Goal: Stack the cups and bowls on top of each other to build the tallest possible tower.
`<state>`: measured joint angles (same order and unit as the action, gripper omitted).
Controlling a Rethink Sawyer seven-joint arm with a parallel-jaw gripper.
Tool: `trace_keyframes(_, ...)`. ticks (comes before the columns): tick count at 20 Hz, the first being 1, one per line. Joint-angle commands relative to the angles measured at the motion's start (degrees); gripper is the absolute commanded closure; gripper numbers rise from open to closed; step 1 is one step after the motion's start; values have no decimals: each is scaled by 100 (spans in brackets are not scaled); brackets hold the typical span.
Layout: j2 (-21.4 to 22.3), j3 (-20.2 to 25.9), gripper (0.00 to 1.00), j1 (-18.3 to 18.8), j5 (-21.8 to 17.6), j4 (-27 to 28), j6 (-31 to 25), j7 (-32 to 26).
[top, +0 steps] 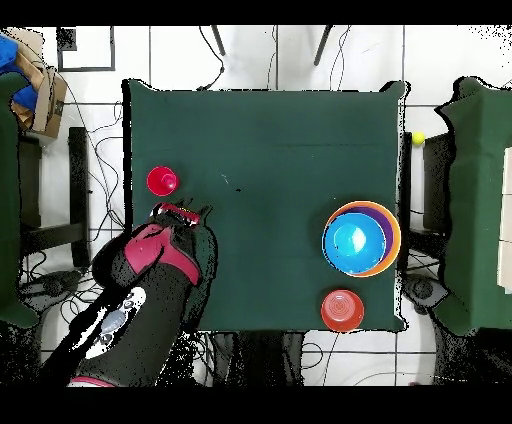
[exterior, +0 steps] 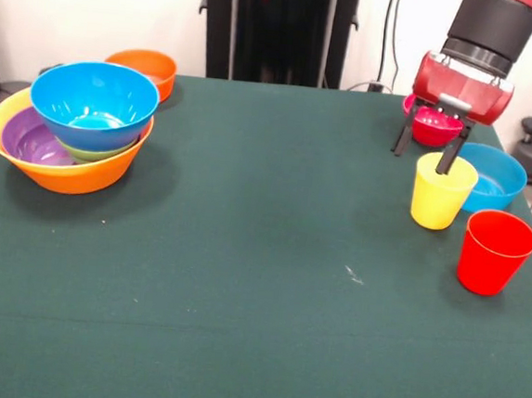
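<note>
Beside the blue bowl (exterior: 493,177) at the table's (exterior: 243,253) edge, the yellow cup (exterior: 442,191) stands upright, mouth up, its long axis vertical and tapering toward the base. The gripper (exterior: 427,150) hangs right over it: one finger dips inside the cup's mouth, the other stands outside, away from the wall on the side opposite the blue bowl. The fingers are spread wide and grip nothing; the wall sits between them, unpinched.

Handling, as a judgement: thin smooth plastic, light, fairly stiff at the rim, slippery. You would do best to pinch the wall just below the rim, one finger in and one out, as the fingers are already placed. Squeeze gently; the cup may tip or skate on the cloth if a finger nudges it first.

The red cup (exterior: 494,252) stands upright just beside the yellow cup, on the near side, apart from it. The pink-red bowl (exterior: 435,128) lies behind the gripper, partly hidden.

Well apart from the yellow cup, across the table, sits the tower (exterior: 77,127): large yellow-orange bowl at the base, purple and green nested inside, a blue bowl tilted on top. An orange bowl (exterior: 145,69) lies just behind it; it stands upright, mouth up.
</note>
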<state>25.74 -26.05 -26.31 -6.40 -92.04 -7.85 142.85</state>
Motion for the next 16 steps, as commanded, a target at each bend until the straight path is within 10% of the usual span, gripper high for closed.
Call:
trace_keyframes(1, -442, 351, 0, 13, 175, 403, -539, 403)
trace_keyframes(16, -634, 214, 0, -54, 201, 665, -663, 402)
